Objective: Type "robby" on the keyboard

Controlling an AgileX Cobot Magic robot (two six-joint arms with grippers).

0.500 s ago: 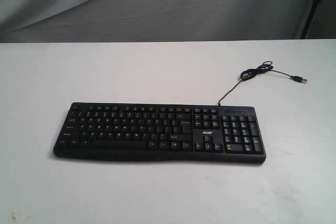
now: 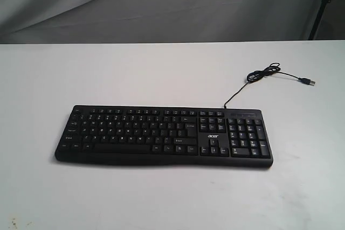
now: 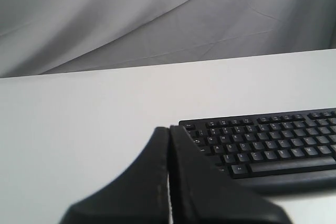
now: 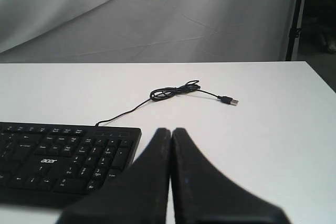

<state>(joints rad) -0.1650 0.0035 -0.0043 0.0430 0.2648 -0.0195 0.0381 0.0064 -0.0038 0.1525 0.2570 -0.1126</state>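
Left claw (image 3: pixel 169 131): fingers pressed together on nothing, hanging off the letter-key end of the keyboard (image 2: pixel 161 133). Right claw (image 4: pixel 171 131): likewise pinched closed and empty, off the number-pad end. Neither touches a key (nor shows in the exterior view), so typing looks not yet begun. The next move likely calls for one closed tip coming down on "r" alone. The keyboard lies flat on the white table (image 2: pixel 161 68). It is long and black with white legends, and its thin cable (image 2: pixel 264 72) coils beyond the number-pad corner.
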